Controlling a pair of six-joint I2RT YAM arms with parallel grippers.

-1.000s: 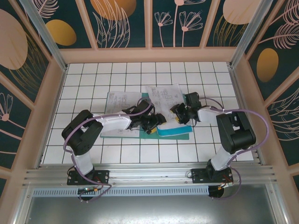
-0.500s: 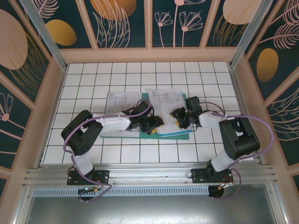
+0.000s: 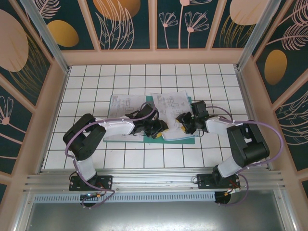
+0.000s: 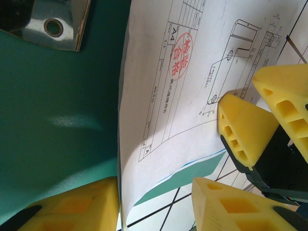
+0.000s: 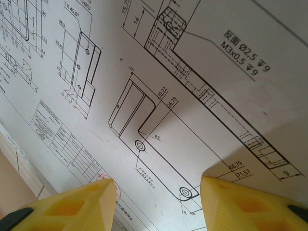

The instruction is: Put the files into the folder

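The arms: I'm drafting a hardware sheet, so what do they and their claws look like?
The left arm and right arm pair white links with bulky black joints; a purple cable loops along each. The left claw and right claw have yellow wedge-shaped fingers with hollow pockets.

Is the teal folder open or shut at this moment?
Open: the folder's inner face and metal clip lie bare, with a printed sheet over it.

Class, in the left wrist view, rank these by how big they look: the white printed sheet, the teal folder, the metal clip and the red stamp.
1. Largest: the white printed sheet and the teal folder, too alike in visible area to rank.
2. Next: the metal clip.
3. Smallest: the red stamp.
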